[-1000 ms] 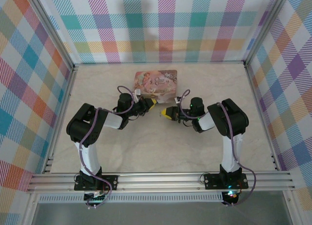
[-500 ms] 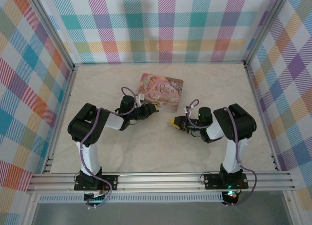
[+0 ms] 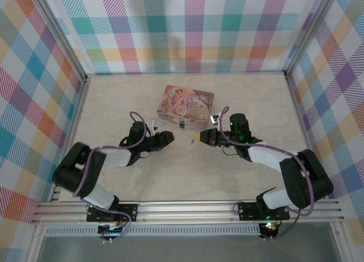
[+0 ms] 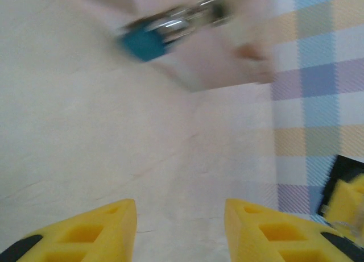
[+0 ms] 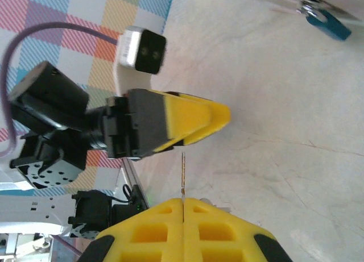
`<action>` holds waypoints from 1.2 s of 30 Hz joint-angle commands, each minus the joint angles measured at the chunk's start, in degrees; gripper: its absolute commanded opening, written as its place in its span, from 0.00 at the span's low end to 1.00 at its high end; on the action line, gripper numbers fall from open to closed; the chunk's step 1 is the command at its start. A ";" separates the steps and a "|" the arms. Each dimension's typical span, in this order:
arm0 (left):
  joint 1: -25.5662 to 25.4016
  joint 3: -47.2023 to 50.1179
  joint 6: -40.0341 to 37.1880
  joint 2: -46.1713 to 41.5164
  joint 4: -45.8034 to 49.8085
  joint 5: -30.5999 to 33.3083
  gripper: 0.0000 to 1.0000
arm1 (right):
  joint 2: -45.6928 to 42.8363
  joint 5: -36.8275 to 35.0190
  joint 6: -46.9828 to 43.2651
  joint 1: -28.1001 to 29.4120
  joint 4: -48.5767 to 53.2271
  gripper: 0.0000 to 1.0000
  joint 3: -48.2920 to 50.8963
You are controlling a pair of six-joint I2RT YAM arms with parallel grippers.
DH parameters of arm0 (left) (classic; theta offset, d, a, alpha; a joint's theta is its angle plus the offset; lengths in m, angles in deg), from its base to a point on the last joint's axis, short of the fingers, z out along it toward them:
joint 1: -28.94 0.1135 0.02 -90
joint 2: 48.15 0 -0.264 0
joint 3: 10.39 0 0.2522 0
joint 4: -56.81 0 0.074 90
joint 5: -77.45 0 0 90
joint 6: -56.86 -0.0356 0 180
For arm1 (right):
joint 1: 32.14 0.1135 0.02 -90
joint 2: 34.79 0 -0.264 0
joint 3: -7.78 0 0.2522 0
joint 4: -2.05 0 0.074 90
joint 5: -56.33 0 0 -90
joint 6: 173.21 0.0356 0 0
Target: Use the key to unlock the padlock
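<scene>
Plainly, the padlock [image 3: 181, 124] lay on the desk [image 3: 227, 171] at the near edge of the pink tin [image 3: 187, 105], at about eleven o'clock from the right gripper [image 3: 196, 138] and one o'clock from the left gripper [image 3: 169, 136], both near it and about equally so. The right gripper was pinched together on the key [image 5: 183, 171], whose thin shaft pointed toward nine o'clock and probably needed swinging round. The left gripper's jaws stood apart, holding nothing. The padlock's long axis ran slantwise, blue body toward the left gripper.

Pastel plaid walls [image 3: 193, 29] enclose a beige marbled tabletop [image 3: 187, 171]
</scene>
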State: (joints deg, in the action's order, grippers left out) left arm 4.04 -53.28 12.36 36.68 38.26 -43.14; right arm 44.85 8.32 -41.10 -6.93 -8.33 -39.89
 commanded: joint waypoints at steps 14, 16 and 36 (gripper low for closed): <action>-1.38 -12.26 -5.88 -17.99 8.69 -22.71 0.51 | -7.62 12.52 -11.61 1.15 21.45 0.00 -13.58; -2.28 -12.40 -6.16 -17.78 8.32 -23.46 0.52 | -8.06 13.79 -12.08 1.30 22.53 0.00 -14.63; -6.56 -14.20 -6.59 -14.92 7.02 -24.96 0.36 | -8.81 16.74 -13.74 5.55 23.73 0.00 -16.62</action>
State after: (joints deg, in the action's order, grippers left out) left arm -2.06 -65.50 6.28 21.56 46.52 -66.99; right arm 37.03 23.69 -52.82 -1.66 15.08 -54.88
